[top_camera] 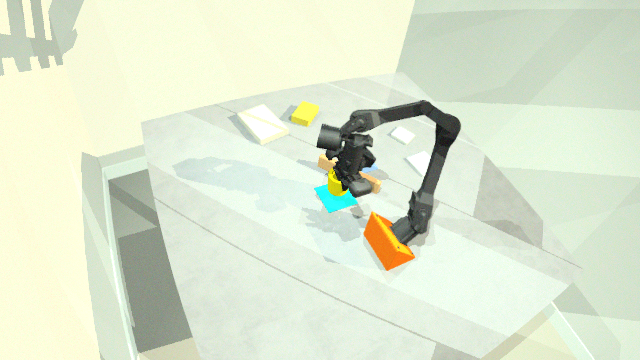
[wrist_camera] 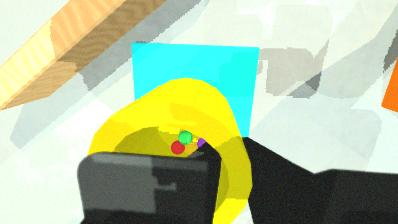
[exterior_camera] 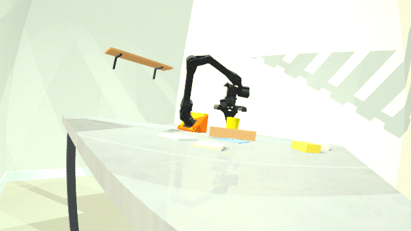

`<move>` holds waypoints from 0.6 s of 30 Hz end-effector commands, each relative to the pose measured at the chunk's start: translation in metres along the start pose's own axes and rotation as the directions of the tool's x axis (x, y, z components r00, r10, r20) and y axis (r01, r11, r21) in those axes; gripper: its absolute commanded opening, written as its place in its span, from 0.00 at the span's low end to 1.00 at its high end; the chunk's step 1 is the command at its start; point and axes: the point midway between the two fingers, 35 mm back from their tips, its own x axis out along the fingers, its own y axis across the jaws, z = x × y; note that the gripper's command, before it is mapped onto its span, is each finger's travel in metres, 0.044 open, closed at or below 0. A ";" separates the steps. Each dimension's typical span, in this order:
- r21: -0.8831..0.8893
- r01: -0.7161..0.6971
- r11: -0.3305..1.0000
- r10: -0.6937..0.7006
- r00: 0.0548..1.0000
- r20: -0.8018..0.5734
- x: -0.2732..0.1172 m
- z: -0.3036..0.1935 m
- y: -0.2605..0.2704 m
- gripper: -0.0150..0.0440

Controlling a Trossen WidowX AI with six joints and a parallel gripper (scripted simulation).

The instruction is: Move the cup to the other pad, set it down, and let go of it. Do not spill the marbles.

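The pincer (top_camera: 344, 184) (exterior_camera: 227, 118) (wrist_camera: 230, 143) grips the yellow cup (top_camera: 335, 185) (exterior_camera: 232, 122) (wrist_camera: 187, 100), green and red marbles (wrist_camera: 185, 137) inside

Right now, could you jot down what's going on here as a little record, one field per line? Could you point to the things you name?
cup: yellow cup (top_camera: 337, 184) (exterior_camera: 232, 122) (wrist_camera: 185, 97), held, over the cyan pad
tool: black tool (top_camera: 346, 184) (wrist_camera: 230, 143), closed on the cup
marbles seen inside: green (wrist_camera: 185, 137), red (wrist_camera: 177, 147), purple (wrist_camera: 201, 143)
pad nearest cup: cyan pad (top_camera: 336, 204) (wrist_camera: 195, 62)
other pad: blue pad (top_camera: 370, 168) (exterior_camera: 234, 140), across the barrier
barrier: wooden bar (top_camera: 371, 183) (exterior_camera: 232, 133) (wrist_camera: 60, 55)
arm base: orange wedge (top_camera: 382, 245) (exterior_camera: 201, 123) (wrist_camera: 392, 92)
contact with pad: cannot tell
release: not done
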 end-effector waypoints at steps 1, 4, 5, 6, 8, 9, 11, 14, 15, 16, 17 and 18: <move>-0.006 -0.002 1.000 0.002 1.000 0.005 0.007 0.001 0.000 0.25; -0.006 -0.002 1.000 0.002 1.000 0.005 0.010 0.001 0.000 0.25; -0.006 -0.002 1.000 0.002 1.000 0.005 0.012 0.001 0.000 0.25; -0.006 -0.002 1.000 0.002 1.000 0.005 0.013 0.001 0.000 0.25; -0.006 -0.002 1.000 0.002 1.000 0.005 0.015 0.001 0.000 0.25; -0.006 -0.002 1.000 0.002 1.000 0.005 0.017 0.001 -0.001 0.25; -0.006 -0.002 1.000 0.002 1.000 0.006 0.019 0.001 -0.001 0.25; -0.006 -0.002 1.000 0.002 1.000 0.006 0.023 0.001 -0.001 0.25; -0.006 -0.002 1.000 0.002 1.000 0.006 0.024 0.001 -0.001 0.25; -0.006 -0.002 1.000 0.002 1.000 0.006 0.025 0.001 -0.001 0.25; -0.006 -0.002 1.000 0.002 1.000 0.006 0.026 0.002 -0.001 0.25; -0.006 -0.002 1.000 0.002 1.000 0.006 0.027 0.002 -0.001 0.25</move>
